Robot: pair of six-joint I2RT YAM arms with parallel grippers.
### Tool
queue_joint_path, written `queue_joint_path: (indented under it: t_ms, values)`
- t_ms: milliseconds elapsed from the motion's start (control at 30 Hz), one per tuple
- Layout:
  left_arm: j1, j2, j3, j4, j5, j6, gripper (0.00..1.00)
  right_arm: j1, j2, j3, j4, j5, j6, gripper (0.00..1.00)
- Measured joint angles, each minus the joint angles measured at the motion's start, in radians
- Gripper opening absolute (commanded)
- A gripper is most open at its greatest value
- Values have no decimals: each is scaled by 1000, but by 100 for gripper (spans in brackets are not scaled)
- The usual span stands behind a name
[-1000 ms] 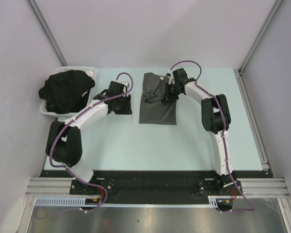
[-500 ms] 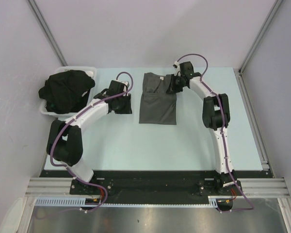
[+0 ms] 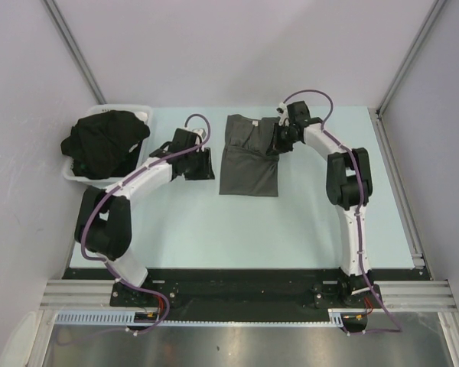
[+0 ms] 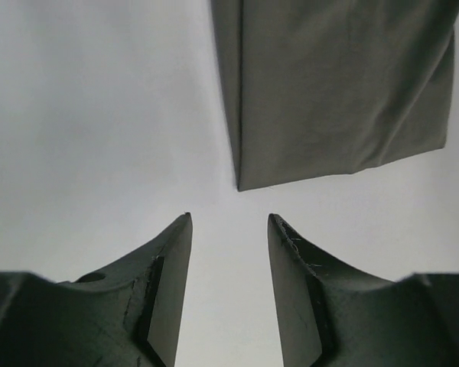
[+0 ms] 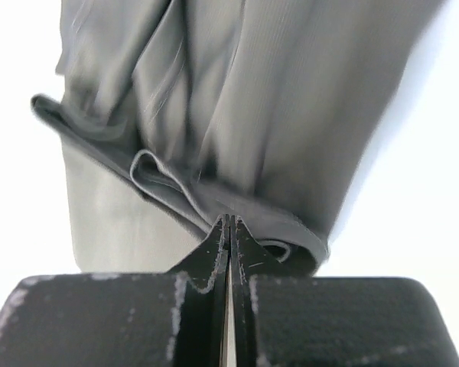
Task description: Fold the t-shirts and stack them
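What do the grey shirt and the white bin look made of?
The charcoal grey t-shirt looks like soft matte cloth, probably cotton knit: it creases and folds limply. The white tray looks like smooth rigid plastic: thin, even moulded rim.

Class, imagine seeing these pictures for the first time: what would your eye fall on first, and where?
A charcoal grey cloth t-shirt lies partly folded mid-table, its far right edge pinched by the right arm's shut fingers. A heap of black t-shirts fills the white plastic tray at the far left.
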Motion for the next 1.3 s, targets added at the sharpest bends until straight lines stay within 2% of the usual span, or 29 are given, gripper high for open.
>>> queue_joint_path:
  t_ms: [200,333,533,1067,1167,1300]
  values:
    - [0,24,-90,106,106,-55,51,-5,-248,-232,4,21,-1,13]
    - [0,68,-121,149,154,-85,51,-25,-367,-314,8,45,-2,21]
    - [0,106,-126,181,187,-101,51,-60,-436,-357,-3,81,-9,25]
    - [0,192,-107,219,208,-102,50,-87,-484,-388,-45,106,-27,23]
    - [-2,205,-94,225,216,-103,49,-93,-484,-388,-49,106,-30,20]
    - [-5,223,-79,240,219,-106,42,-105,-485,-388,-57,106,-33,20]
